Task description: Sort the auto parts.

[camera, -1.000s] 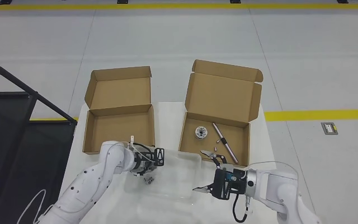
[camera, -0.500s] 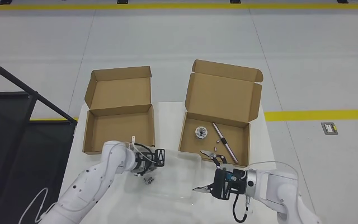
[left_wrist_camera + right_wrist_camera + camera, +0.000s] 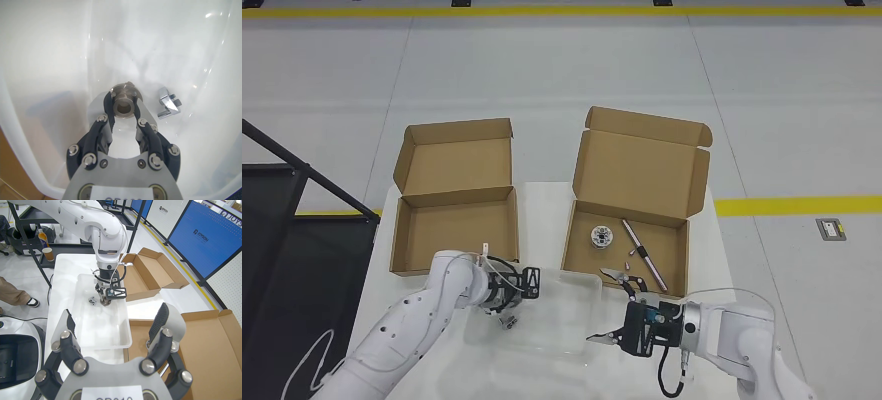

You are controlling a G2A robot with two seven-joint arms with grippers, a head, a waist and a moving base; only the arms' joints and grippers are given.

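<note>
Left gripper (image 3: 122, 111), lower left of centre in the top view, pinches a dull bronze flanged bushing (image 3: 123, 103) by its hub in the clear plastic tray (image 3: 552, 325), bore facing back along the fingers (image 3: 108, 111). The left cardboard box (image 3: 454, 232), likely its destination, lies just up-left, nearest this arm; a chrome block (image 3: 168, 103) sits beside the bushing, and the right gripper (image 3: 117, 321) hangs spread.

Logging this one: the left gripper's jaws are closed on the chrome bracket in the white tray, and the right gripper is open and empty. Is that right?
Not quite. The left wrist view shows the jaws of the left gripper closed on the round bronze hub, not the chrome bracket, which lies loose beside it in the white tray. The right gripper is open and empty, as you said.
</note>
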